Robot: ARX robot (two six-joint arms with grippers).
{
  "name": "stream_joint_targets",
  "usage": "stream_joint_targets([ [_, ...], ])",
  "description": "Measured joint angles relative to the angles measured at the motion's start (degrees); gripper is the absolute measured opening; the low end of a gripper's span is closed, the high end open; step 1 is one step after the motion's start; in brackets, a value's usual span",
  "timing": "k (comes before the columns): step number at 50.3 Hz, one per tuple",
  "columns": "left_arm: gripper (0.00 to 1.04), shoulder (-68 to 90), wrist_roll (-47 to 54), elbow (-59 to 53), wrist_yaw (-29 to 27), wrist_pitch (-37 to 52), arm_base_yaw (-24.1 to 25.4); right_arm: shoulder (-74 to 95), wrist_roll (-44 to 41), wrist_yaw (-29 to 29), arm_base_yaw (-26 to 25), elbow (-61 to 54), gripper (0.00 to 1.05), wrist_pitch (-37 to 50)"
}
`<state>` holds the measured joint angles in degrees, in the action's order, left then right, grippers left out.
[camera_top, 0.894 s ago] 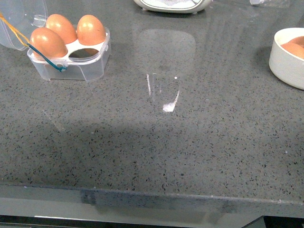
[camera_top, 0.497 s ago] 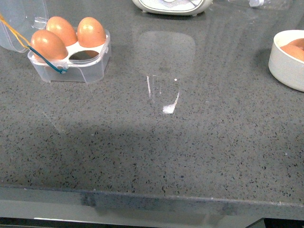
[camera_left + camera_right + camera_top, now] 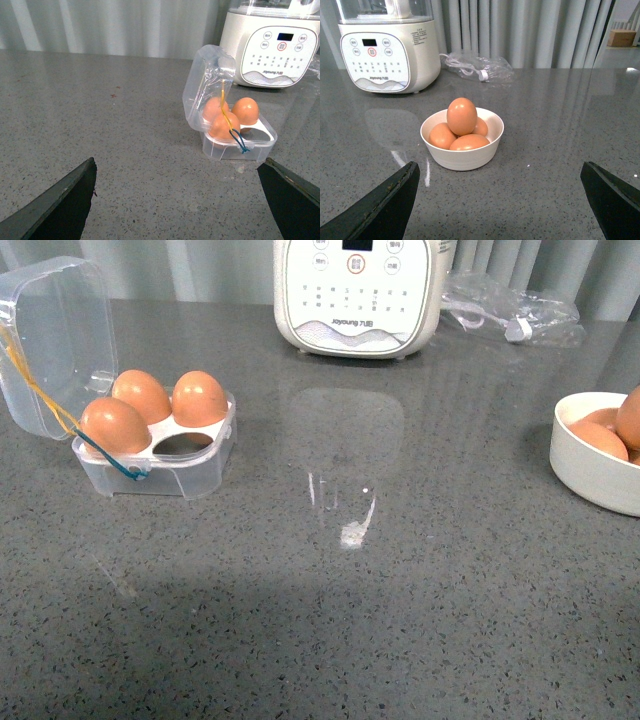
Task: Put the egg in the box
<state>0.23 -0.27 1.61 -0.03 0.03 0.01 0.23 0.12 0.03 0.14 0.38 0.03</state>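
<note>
The clear box [image 3: 190, 472] stands at the left of the counter with its lid [image 3: 50, 335] open. It holds three brown eggs [image 3: 198, 398] and one hole is empty; it also shows in the left wrist view [image 3: 235, 147]. Several more brown eggs [image 3: 461, 116] lie in a round white bowl [image 3: 465, 157], seen at the right edge of the front view [image 3: 590, 478]. My left gripper [image 3: 180, 200] is open and empty, short of the box. My right gripper [image 3: 500, 200] is open and empty, short of the bowl. Neither arm shows in the front view.
A white cooker [image 3: 358, 295] stands at the back of the grey counter [image 3: 380, 620]. A crumpled clear plastic bag [image 3: 510, 308] lies to the right of the cooker. Grey curtains hang behind the counter.
The front view has tilted up: the box and bowl sit lower in the picture and the cooker and bag have come into view. Nothing on the counter has moved.
</note>
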Motion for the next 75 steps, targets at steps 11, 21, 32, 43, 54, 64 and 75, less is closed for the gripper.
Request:
stream_joint_targets([
  [11,0.98,0.00,0.00,0.00,0.00,0.00,0.00,0.00,0.00,-0.02,0.00,0.00,0.98,0.00],
  [21,0.98,0.00,0.00,0.00,0.00,0.00,0.00,0.00,0.00,-0.02,0.00,0.00,0.98,0.00],
  [32,0.98,0.00,0.00,0.00,0.00,0.00,0.00,0.00,0.00,0.00,0.00,0.00,0.98,0.00],
  [43,0.98,0.00,0.00,0.00,-0.02,0.00,0.00,6.25,7.63,9.79,1.79,4.24,0.98,-9.55],
  [54,0.98,-0.02,0.00,0.00,0.00,0.00,0.00,27.08,8.28,6.93,-0.02,10.51,0.98,2.01],
  [64,0.98,-0.02,0.02,0.00,0.00,0.00,0.00,43.19,-3.26,-0.74,-1.88,16.96,0.98,10.84],
  [75,0.98,-0.02,0.02,0.00,0.00,0.00,0.00,57.18,-8.72,-8.22,-4.20,24.94,0.98,14.62],
])
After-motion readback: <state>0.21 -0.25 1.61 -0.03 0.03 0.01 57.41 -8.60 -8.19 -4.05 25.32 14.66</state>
